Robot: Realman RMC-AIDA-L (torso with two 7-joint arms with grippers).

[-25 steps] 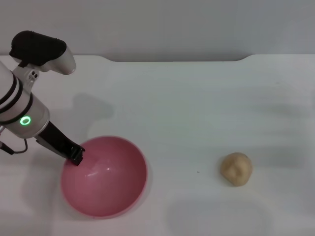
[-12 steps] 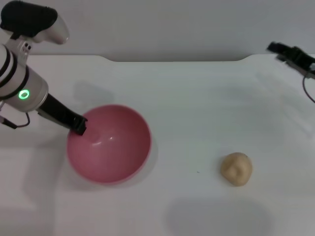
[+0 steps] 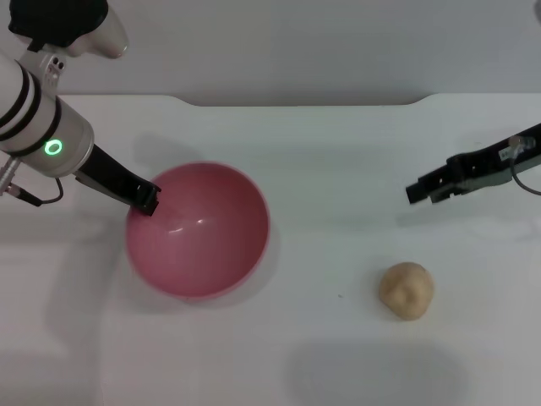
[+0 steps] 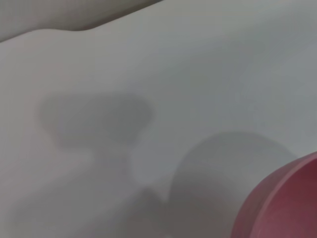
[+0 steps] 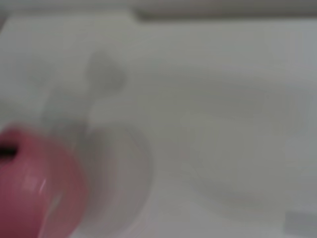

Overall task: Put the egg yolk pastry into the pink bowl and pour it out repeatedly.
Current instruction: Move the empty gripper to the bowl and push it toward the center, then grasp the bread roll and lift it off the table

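Note:
The pink bowl (image 3: pixel 199 228) is left of the table's middle, its open side facing up. My left gripper (image 3: pixel 145 201) is shut on the bowl's left rim. The bowl's edge also shows in the left wrist view (image 4: pixel 285 203) with a shadow beneath it, and in the right wrist view (image 5: pixel 34 193). The egg yolk pastry (image 3: pixel 407 290), a small tan ball, lies on the table at the front right, outside the bowl. My right gripper (image 3: pixel 420 192) hovers behind the pastry, apart from it, pointing left.
The white table (image 3: pixel 321 169) has its back edge along a grey wall. A cable hangs from the right arm (image 3: pixel 528 165) at the right edge. Nothing else stands on the table.
My left gripper has moved the pink bowl farther back and slightly right. My right arm has come in from the back right corner toward the pastry. The pastry has not moved.

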